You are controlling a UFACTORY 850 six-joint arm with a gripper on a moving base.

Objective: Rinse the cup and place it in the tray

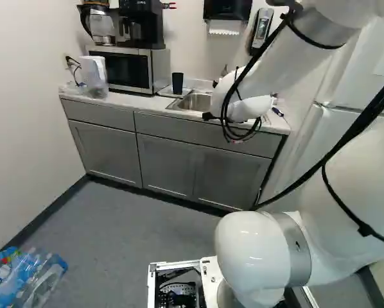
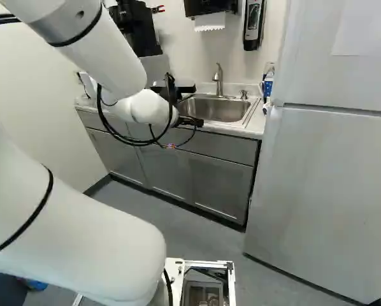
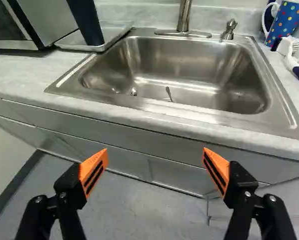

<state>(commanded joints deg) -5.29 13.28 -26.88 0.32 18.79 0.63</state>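
Cup [image 1: 177, 83] stood upright on the tray [image 1: 165, 92] in my left base view; I judged it light, slick, best pinched around mid-height. The right base view hid it. In the wrist view my gripper [image 3: 155, 150] stood spread, empty.

The white arm [image 1: 251, 247] was rounded; black cables [image 1: 352, 131] ran above its grey band [image 1: 293, 249]. The black gripper [image 2: 195, 105] had silver screws [image 3: 63, 195] and orange pads [image 3: 99, 163] with dark stripes.

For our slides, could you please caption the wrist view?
Open, orange-padded black gripper before a rectangular steel sink; tall dark cup on flat grey tray.
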